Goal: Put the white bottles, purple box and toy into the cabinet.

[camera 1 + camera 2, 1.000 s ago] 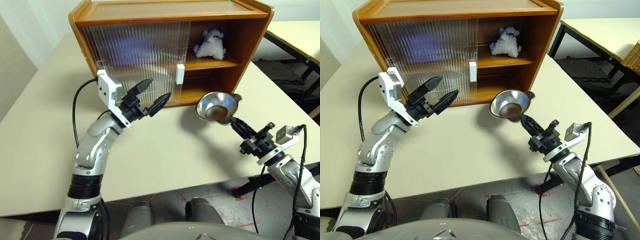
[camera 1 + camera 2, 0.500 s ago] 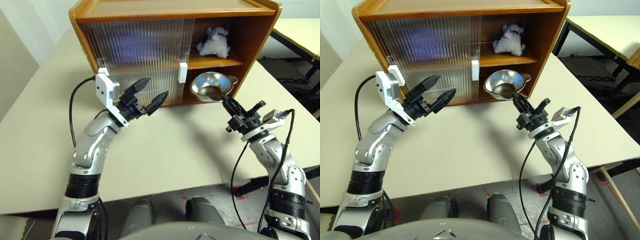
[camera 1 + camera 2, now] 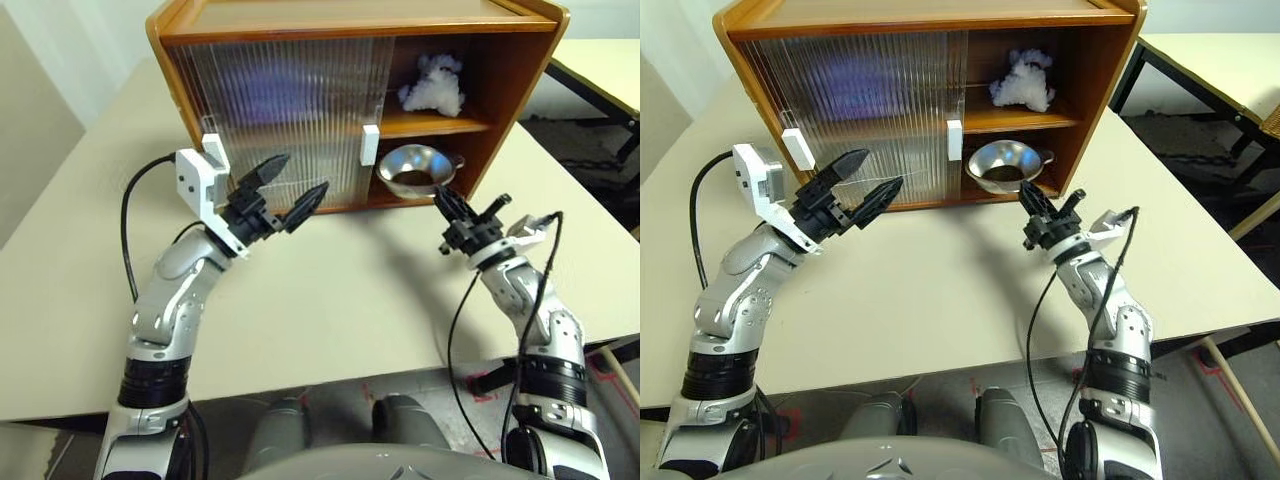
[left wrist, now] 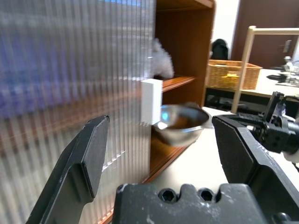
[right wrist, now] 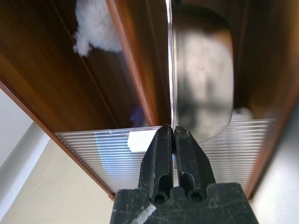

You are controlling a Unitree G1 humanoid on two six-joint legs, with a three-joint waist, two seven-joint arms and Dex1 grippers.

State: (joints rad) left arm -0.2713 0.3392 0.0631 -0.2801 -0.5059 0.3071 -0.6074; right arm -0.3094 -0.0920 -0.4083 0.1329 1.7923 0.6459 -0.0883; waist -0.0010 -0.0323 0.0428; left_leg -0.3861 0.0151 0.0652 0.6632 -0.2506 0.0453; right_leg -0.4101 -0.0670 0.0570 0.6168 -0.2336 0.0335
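The cream table carries the cabinet, which stands beyond both grippers. Inside it, 1 inner shelf bears the toy, above and beyond the right gripper.

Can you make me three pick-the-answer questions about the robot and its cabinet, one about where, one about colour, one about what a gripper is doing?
1. Where is the fluffy white toy?
A. on the table
B. on the cabinet's inner shelf
C. in the left gripper

2. What colour are the door handles?
A. white
B. red
C. black

3. What is the right gripper doing?
A. hanging open
B. pinching the rim of the steel bowl
C. holding a bottle

Answers:
1 B, it sits on the shelf behind the open side.
2 A, a white block shows on the ribbed door.
3 B, its fingers are shut on the bowl's edge, at the lower compartment.
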